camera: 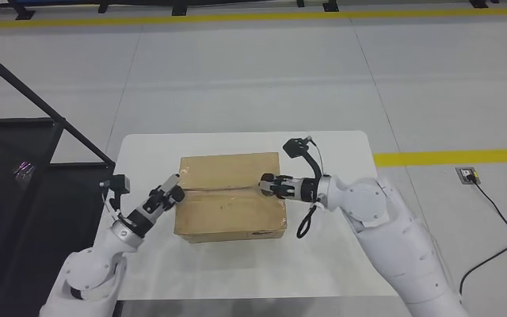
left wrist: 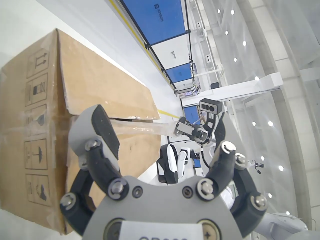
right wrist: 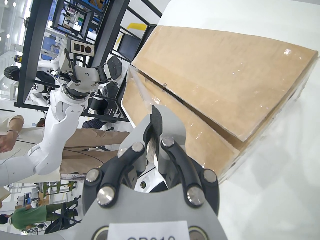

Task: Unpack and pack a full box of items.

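A brown cardboard box (camera: 230, 208) is sitting at the middle of a white table (camera: 333, 154); its two top flaps are meeting along a centre seam, slightly parted. The right gripper (right wrist: 153, 116) is hovering above the seam near the box's right end; its jaws are pinching a strip of clear tape (right wrist: 143, 93), which is stretching back to the seam's far end. The left gripper (left wrist: 162, 131) is hanging just beside the box's left end; its jaws are spread wide, gripping nothing.
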Available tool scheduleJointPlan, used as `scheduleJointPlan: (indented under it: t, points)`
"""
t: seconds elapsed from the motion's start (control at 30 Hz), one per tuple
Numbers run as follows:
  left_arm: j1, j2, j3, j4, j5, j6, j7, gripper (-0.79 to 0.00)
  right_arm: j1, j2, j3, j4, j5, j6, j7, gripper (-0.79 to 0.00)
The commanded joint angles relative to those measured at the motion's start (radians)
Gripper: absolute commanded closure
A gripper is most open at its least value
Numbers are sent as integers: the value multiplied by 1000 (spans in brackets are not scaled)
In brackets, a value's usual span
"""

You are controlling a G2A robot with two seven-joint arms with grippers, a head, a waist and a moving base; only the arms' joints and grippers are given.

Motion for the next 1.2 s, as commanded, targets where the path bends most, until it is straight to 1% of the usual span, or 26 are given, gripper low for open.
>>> scheduleJointPlan:
  t: [0.0, 0.17, 0.3, 0.47, 0.8, 1.0, 1.17]
  points:
    - [-17, -1, 18, 14, 12, 1, -7, -785, -9, 1, -1, -18, -34, 33, -24, 0]
    - [-46, -4, 49, 44, 20, 13, -8, -785, -9, -1, -17, -42, -94, 101, -80, 0]
    - [-69, -7, 65, 69, 5, 33, 0, -785, 13, -6, -29, -22, -93, 144, -75, 0]
    - [-96, -10, 82, 97, -18, 52, 2, -785, 35, -10, -38, 12, -75, 154, -63, 0]
    - [-124, -10, 93, 123, -46, 59, -53, -785, 38, -10, -34, 32, -60, 211, -32, 0]
    - [-146, -13, 108, 137, -54, 80, -35, -785, 42, -11, -37, 46, -65, 234, -31, 0]
    - [-162, -18, 138, 145, -40, 93, -16, -785, 56, -14, -46, 70, -64, 241, -38, 0]
